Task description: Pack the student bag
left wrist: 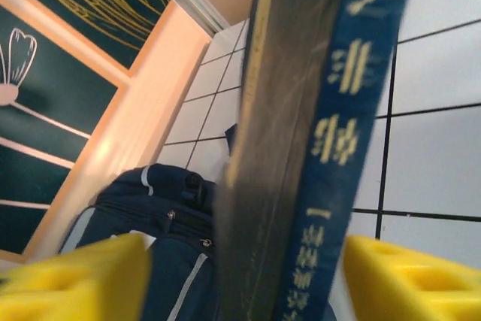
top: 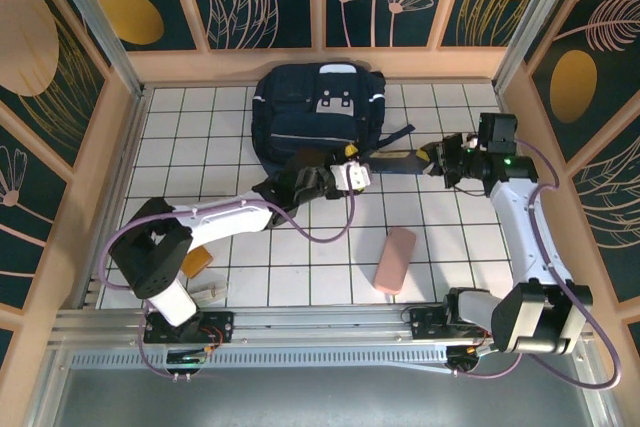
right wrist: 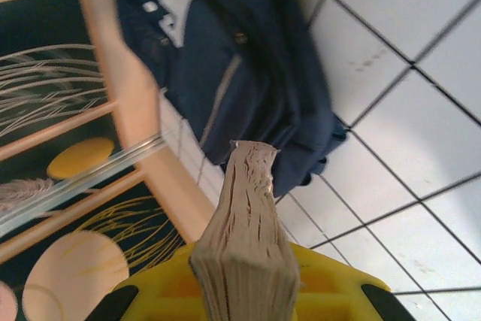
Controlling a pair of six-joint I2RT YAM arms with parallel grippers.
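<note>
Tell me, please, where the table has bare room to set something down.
Bare tiles lie left of the student bag, up to the left wall, and between the pink case and the right arm. It is crowded just in front of the bag, around the raised book.

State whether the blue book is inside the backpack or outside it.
Outside. The book is held beside the backpack, gripped at one end by the right gripper.
</note>
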